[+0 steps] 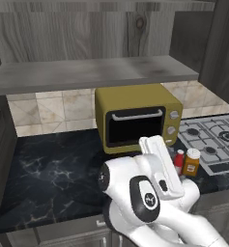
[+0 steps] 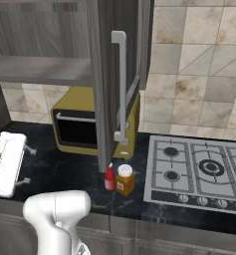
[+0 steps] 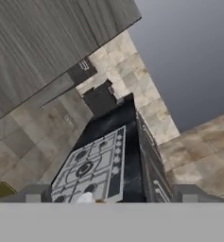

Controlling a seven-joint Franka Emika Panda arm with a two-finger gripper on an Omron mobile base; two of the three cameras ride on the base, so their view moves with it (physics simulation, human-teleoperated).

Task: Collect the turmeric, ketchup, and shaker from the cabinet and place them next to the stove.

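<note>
The turmeric (image 2: 125, 180) and ketchup (image 2: 109, 178) are sitting near the worktop's (image 2: 64, 169) front edge beside the stove (image 2: 199, 167), the shaker is standing beside the ketchup, and the gripper (image 3: 111, 196) is hanging spread and empty.

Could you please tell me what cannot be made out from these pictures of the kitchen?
- Shaker: not made out clearly, only a faint dark shape just left of the ketchup; the shelf top is seen from above, empty.
- Ketchup: left base view, lower part hidden by the arm.
- Turmeric label: too small to read.
- Stove: right base view, cut by the right edge.

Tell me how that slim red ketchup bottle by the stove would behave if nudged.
The ketchup is tall and narrow, so it would probably tip rather than slide. It stands close beside the turmeric, which might catch it. Once down, its round body would likely roll on the smooth counter.
</note>
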